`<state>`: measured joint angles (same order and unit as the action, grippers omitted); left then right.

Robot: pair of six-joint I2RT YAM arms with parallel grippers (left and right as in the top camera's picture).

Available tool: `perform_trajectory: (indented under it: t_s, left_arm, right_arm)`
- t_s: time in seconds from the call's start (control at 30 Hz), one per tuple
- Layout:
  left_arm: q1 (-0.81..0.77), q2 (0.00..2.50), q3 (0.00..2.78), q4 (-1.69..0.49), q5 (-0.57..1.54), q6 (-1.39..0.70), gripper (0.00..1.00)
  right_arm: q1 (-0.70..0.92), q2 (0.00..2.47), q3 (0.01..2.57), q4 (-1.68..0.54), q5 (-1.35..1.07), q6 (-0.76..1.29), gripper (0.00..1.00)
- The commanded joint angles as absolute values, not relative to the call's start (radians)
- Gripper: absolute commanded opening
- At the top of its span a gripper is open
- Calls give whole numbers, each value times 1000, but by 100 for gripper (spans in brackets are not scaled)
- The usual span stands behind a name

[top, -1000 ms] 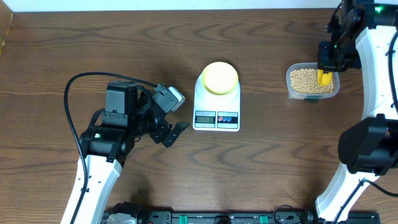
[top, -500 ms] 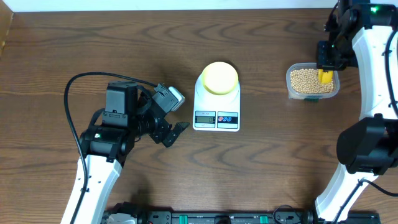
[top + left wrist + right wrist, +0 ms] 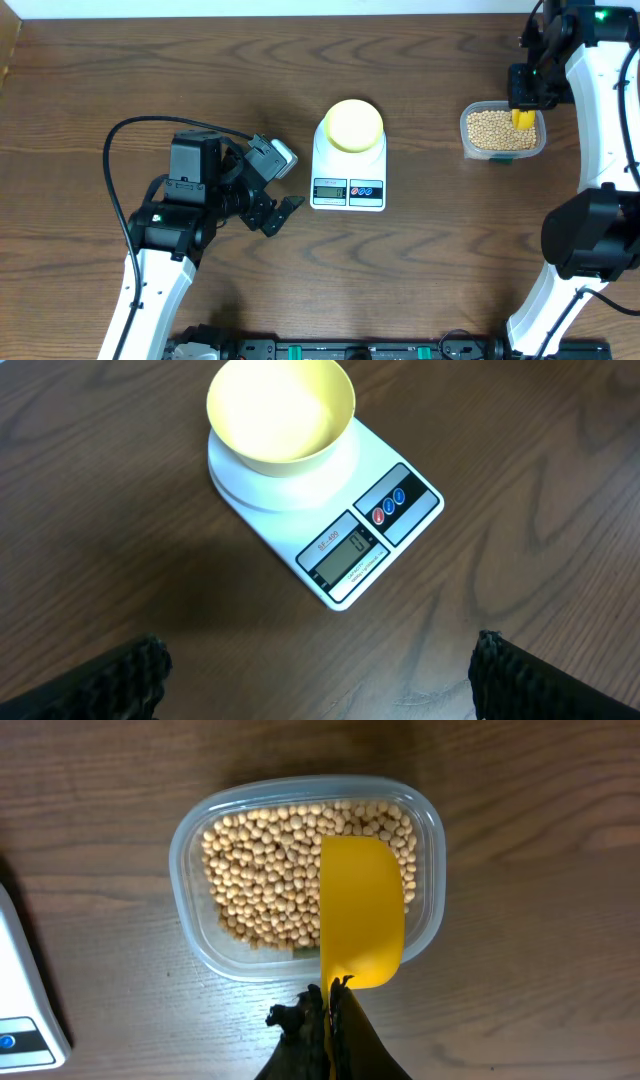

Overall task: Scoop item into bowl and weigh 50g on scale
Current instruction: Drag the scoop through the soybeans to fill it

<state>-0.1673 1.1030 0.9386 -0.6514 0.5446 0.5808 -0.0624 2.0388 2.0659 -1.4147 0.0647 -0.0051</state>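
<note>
R gripper (image 3: 330, 1012) pinches scoop (image 3: 362, 910) over beans (image 3: 262, 870), table's (image 3: 450, 260) right edge, ready to load; bowl (image 3: 280, 410) waits on scale (image 3: 345, 552) — L gripper (image 3: 320, 675) spread.

The overhead camera looks straight down from high up and takes in the whole surface (image 3: 200, 60) and both arms. The scale (image 3: 348, 170) sits mid-frame and the tub (image 3: 503, 132) far right. The left wrist camera is much nearer, tilted down toward the scale and bowl (image 3: 281, 415), with the left fingers (image 3: 120, 675) in its 2 bottom corners. The right wrist camera looks straight down, close over the tub, with the right fingers (image 3: 345, 1035) at bottom centre. Overhead shares the scale with the left view and the tub with the right. The 2 wrist views share only a scale corner.
</note>
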Motion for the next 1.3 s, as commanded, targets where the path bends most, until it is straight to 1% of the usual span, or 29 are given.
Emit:
perform_trajectory:
  t_s: [0.0,0.2,0.43,0.8,1.27]
  left_arm:
    - [-163,1102,937,-654,553,595,97]
    - [-163,1102,937,-654,553,595,98]
    - [-163,1102,937,-654,553,595,97]
    - [-163,1102,937,-654,553,595,98]
    - [-163,1102,937,-654,553,595,98]
  right_arm:
    - [-60,2048,2057,-1426,72,-34,1]
    - [-60,2048,2027,-1409,81,-43,1]
    - [-60,2048,1942,-1338,130,-42,1]
    - [-60,2048,1940,-1316,201,-39,1]
    - [-70,2048,1887,-1267,199,-61,1]
